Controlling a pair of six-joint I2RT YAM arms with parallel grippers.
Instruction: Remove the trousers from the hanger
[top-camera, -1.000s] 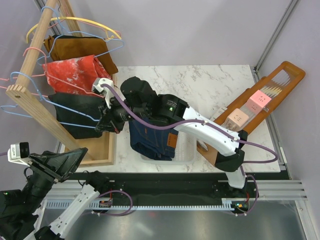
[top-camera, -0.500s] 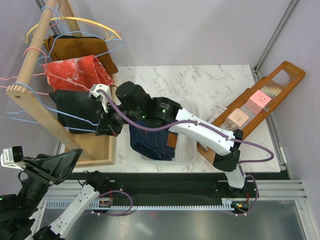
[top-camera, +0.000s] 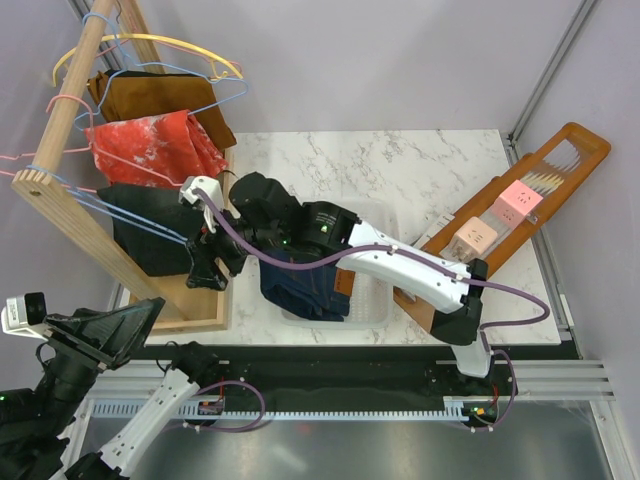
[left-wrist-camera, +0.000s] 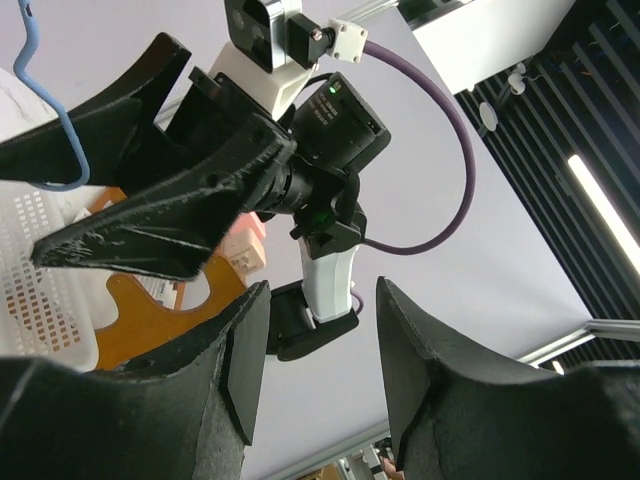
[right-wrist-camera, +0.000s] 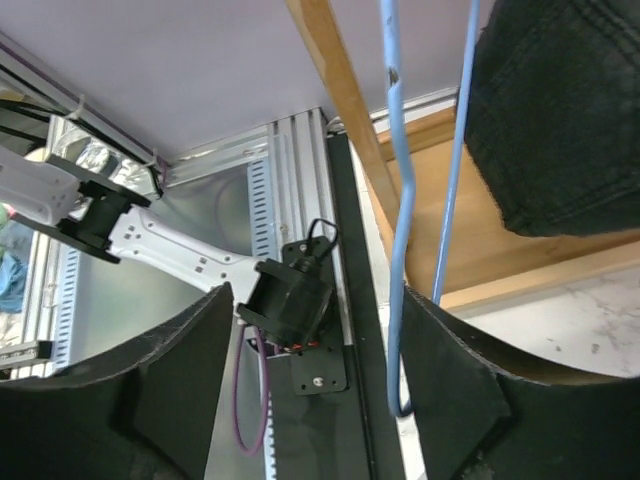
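The black trousers (top-camera: 148, 240) hang folded over a blue wire hanger (top-camera: 112, 216) on the wooden rack (top-camera: 70, 225). My right gripper (top-camera: 203, 272) is beside their right edge, open, with nothing gripped. In the right wrist view the hanger's blue wire (right-wrist-camera: 396, 200) runs down between the fingers, close to the right finger (right-wrist-camera: 450, 380), and the black trousers (right-wrist-camera: 560, 110) are at the upper right. The denim trousers (top-camera: 300, 285) lie in the white basket (top-camera: 372, 300). My left gripper (top-camera: 150, 312) is raised at the near left, open and empty, looking up at the right gripper's fingers (left-wrist-camera: 150, 220).
A red mottled cloth (top-camera: 150, 145) and a brown garment (top-camera: 150, 95) hang further back on the same rack, with several bare hangers. The rack's wooden base (top-camera: 195, 305) sits under my right gripper. A wooden tray with pink blocks (top-camera: 500, 215) lies at the right.
My right gripper was shut and has opened. It has moved a little toward the near edge, beside the black trousers. The left arm's gripper stays as it was.
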